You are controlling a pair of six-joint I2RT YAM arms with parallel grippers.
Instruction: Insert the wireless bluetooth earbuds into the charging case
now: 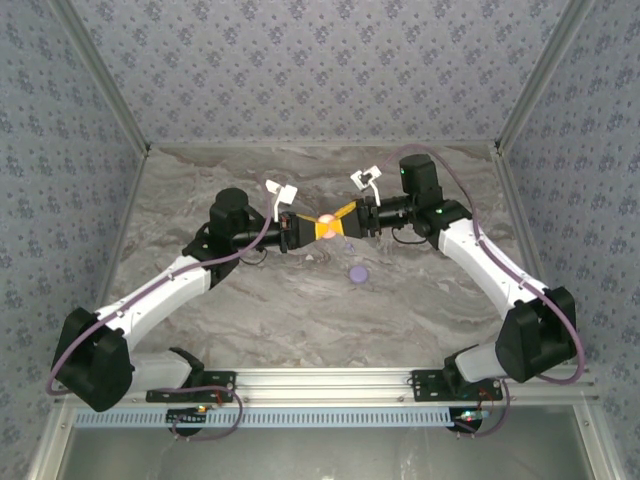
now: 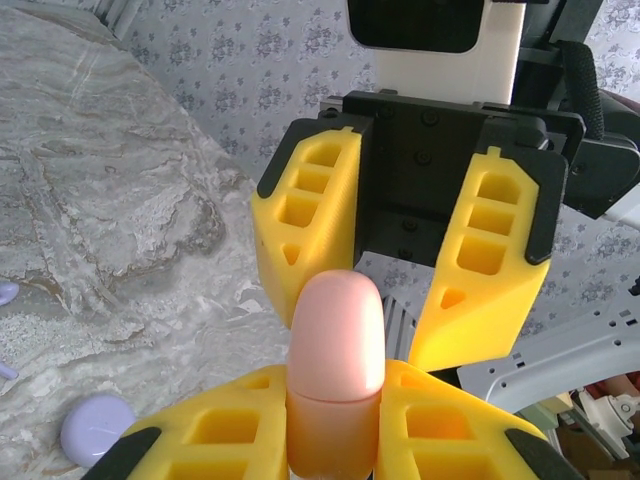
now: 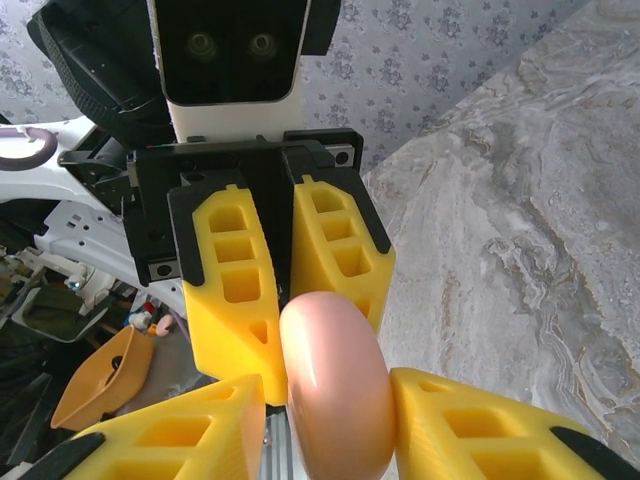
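Left tool (image 2: 336, 388): clenched on a salmon-pink round plastic charging case (image 2: 337, 325), held in the air above mid-worktop. The case is shut and its contents are hidden.
Right tool (image 3: 330, 392): its jaws flank the same case; they are still closing and do not grip it yet.
Grey marbled worktop (image 1: 250, 300): open surface all round the tools, with the patterned walls (image 1: 320, 70) well apart.
Purple round case (image 1: 357, 272): lies on the worktop near the tools.
Pale lilac earbud (image 2: 6, 294): loose on the worktop, near the purple case.

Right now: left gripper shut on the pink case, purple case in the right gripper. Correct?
Not quite. The purple case lies on the table, free of both grippers, not in the right gripper; the top external view shows it. The left gripper is shut on the pink case, as you said.
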